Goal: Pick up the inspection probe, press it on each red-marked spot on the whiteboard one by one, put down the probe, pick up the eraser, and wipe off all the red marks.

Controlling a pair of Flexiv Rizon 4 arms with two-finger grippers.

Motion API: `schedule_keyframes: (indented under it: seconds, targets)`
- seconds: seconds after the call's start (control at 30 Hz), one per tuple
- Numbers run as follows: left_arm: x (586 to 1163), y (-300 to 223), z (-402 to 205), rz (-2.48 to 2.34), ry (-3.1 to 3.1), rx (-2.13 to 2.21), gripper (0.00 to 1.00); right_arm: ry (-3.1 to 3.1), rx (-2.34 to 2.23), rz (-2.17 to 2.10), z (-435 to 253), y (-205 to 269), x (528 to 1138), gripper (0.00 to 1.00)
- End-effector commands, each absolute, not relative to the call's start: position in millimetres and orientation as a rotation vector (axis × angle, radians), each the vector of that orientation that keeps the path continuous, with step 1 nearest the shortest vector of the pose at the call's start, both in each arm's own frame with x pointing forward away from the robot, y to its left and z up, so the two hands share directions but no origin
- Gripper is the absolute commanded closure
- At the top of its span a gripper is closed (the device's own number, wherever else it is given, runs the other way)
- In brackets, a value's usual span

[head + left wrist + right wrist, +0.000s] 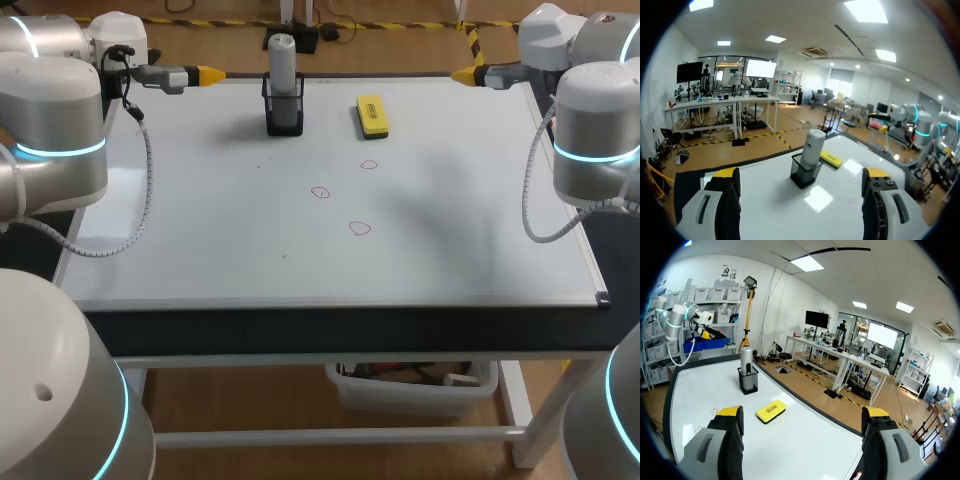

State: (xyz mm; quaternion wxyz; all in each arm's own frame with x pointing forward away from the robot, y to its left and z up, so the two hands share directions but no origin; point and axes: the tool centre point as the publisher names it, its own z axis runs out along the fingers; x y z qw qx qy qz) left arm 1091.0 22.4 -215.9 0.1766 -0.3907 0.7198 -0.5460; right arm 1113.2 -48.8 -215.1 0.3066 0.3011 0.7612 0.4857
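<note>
The grey cylindrical probe stands upright in a black holder at the back middle of the whiteboard. To its right lies the yellow eraser. Three red marks are drawn near the board's middle: one, another, and a third. My left gripper hovers open at the back left edge, with the probe and eraser ahead of it. My right gripper stands open at the back right edge, facing the eraser and probe.
A coiled cable hangs from each arm over the board's left and right sides. The board's front edge meets a dark table rim.
</note>
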Motion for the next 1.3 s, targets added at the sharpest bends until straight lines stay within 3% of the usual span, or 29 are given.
schedule_keyframes:
  seconds: [0.03,0.67,1.3]
  targets:
    - [1091,22,-216,-1.547,2.036,-1.106,0.0,2.013,0.795,1.287,-216,-49,1113,0.0]
    - [1091,22,-216,-1.547,2.036,-1.106,0.0,2.013,0.795,1.287,-216,-49,1113,0.0]
    - [1135,-33,-237,-2.075,2.231,-0.388,0.0,2.013,0.795,1.287,-216,-49,1113,0.0]
